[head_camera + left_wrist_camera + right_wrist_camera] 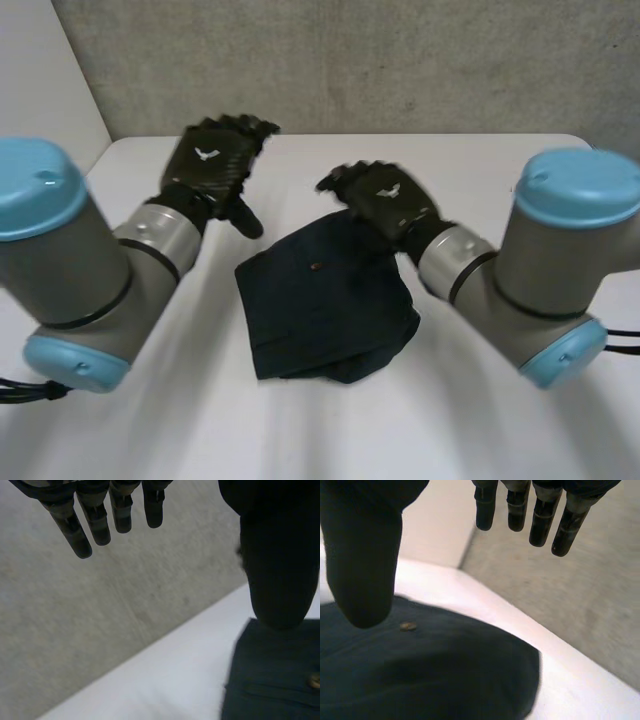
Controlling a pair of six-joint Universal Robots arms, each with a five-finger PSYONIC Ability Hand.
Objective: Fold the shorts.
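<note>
— Two marks to read on the hands?
— One white winged emblem on the back of the left hand [212, 160], one more on the back of the right hand [385, 200]. Shapes, not words.
— And the shorts?
— One pair of shorts [325, 305], dark navy, folded into a compact, roughly square bundle, with layers showing along the near edge. One small brass-coloured stud [316, 267] close to the far edge. Lying in the middle of the white table [480, 170], between the two arms.
— Left hand?
— Raised over bare table, far and left of the shorts, apart from the cloth. Fingers [95, 527] straight and slightly spread, thumb [280, 570] held wide of them, gripping nothing. Thumb tip near the left corner of the shorts.
— Right hand?
— Over the far right corner of the shorts. Fingers [540, 525] straight, thumb [362, 570] well apart from them above the cloth near the stud, clasping nothing. Not touching the cloth.
— Anything else?
— One grey wall [400, 60] behind the far edge of the table.
</note>
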